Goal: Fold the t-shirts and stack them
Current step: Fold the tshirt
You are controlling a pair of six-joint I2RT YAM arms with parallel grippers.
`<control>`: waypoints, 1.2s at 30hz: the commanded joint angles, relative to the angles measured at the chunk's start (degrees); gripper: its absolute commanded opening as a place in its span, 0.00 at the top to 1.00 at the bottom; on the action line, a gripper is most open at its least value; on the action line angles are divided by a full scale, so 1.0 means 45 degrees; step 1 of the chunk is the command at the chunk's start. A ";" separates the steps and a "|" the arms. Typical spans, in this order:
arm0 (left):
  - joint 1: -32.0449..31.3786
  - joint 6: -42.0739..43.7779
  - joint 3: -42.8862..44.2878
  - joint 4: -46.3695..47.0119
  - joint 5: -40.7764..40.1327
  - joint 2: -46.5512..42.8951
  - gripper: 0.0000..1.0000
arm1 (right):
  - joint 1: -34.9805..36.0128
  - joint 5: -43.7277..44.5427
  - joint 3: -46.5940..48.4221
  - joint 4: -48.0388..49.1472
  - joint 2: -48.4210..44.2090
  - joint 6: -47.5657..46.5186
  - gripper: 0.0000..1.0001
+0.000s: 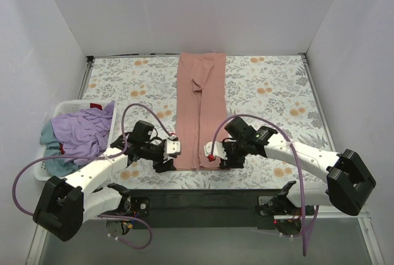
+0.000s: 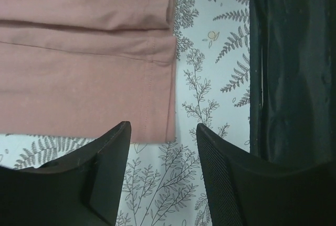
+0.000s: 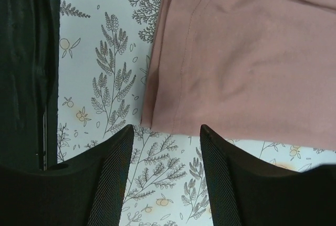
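Floral table (image 1: 271, 93); only overhead view shows lavender shirt (image 1: 83, 131).

Robot lab booth: bare white walls (image 1: 197, 7), 2 table-bolted arms (image 1: 98, 173) (image 1: 301, 154)

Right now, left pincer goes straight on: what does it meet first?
Likely the near corner of the pink trousers, just ahead between the open jaws of the left pincer. Depth unclear; the floral tablecloth could come first.

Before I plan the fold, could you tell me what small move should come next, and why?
Probably lower both and pinch the near corners of the pink trousers: the left fingers and right fingers stand open at those corners, and the trousers lie in a long strip.
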 commanded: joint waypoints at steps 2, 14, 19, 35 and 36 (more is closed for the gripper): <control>-0.0901 0.0468 -0.0948 0.2002 -0.1228 -0.0246 0.49 | 0.0410 -0.0079 -0.0408 0.1201 0.0316 -0.0413 0.41; -0.1840 0.0798 -0.1515 0.2984 -0.2716 0.0943 0.51 | 0.1192 0.0547 -0.1834 0.2296 0.0882 -0.0218 0.45; -0.2172 0.1112 -0.1789 0.3004 -0.3320 0.1120 0.56 | 0.1446 0.0994 -0.2361 0.2978 0.1293 0.0055 0.54; -0.4008 0.0234 -0.0950 0.1404 -0.2698 -0.1045 1.00 | 0.3105 0.0900 -0.1192 0.0970 -0.0462 0.1032 0.99; -0.4067 0.0098 -0.0853 0.1228 -0.2446 -0.1280 1.00 | 0.3241 0.0860 -0.1093 0.0968 -0.0657 0.1013 0.99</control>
